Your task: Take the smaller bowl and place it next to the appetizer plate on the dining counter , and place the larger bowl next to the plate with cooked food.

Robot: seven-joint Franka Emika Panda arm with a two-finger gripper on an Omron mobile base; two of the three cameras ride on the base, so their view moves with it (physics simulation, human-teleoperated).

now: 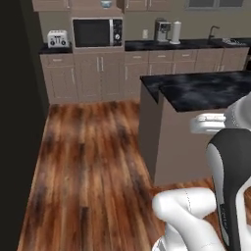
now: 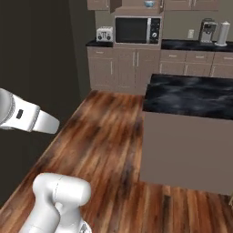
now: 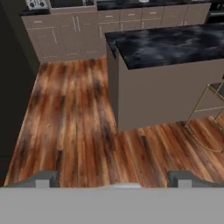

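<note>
A: Smaller bowl, where is it?

B: Best guess: the small bluish bowl shape (image 2: 149,3) in the open cabinet nook right above the microwave (image 2: 138,30), on the far wall. It's too small to confirm the pattern, so check it when you get close. I can't tell if the larger bowl is up there with it.

A: How will it handle?

B: Judging by its looks, it's glazed ceramic: stiff, light, slick, and it chips if you knock it. Take it by the rim, one finger inside and one outside, and pinch the wall. Don't try to span the whole bowl. The nook looks tight, so lift it only a little, then draw it straight out toward you.

A: Hand state?

B: The gripper (image 3: 113,180) is spread wide and holds nothing. Both dark fingertips (image 3: 47,178) stand far apart at the bottom of the hand view, aimed down at the wood floor (image 3: 74,127).

A: And the drop-off?

B: That's the dining counter (image 1: 196,90), black marbled stone on a brown base, just ahead of the arm and to the right. It's well apart from the back wall, with open floor between. A gold wire stool (image 3: 210,113) stands at its near right side, so keep your elbow off it.

A: Anything else near the nook?

B: A toaster (image 1: 57,38) sits left of the microwave on the back counter, and a coffee machine (image 1: 162,29) to the right. Neither touches the nook. You'll have to drive up first. The reach looks far too long from here.
</note>
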